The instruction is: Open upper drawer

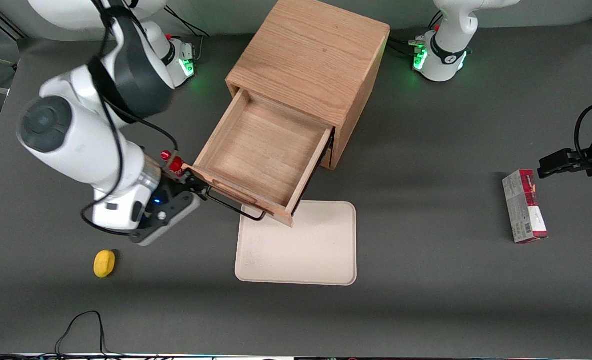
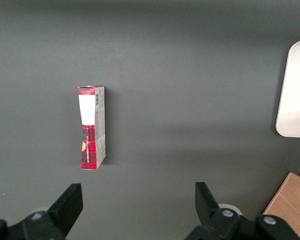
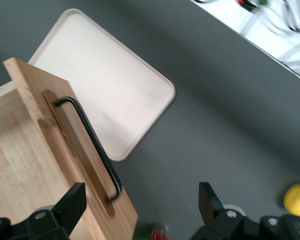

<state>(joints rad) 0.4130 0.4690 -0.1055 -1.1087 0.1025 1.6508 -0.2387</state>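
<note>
**Drawer is out — now I must not bump it**

The cabinet is the biggest thing here, so I place everything by it. The upper drawer sticks far out of the cabinet's front, and I can see its bare wood floor. I think the job is almost done or done.

In front of the cabinet, on the table, lies the flat cream tray. The drawer's front edge hangs over the tray's near corner.

My gripper sits just beside the drawer front, at the end of the black pull toward the working arm's side of the cabinet. My jaws are spread apart and hold nothing. The pull is not between them.

What could go wrong? If I swing away carelessly, a finger could catch the thin pull and tug the drawer crooked, or drag the whole cabinet. If I push forward, I could shove the drawer shut again.

The small yellow thing lies well away from the cabinet, near my arm. I could knock it if I drop low.
</note>
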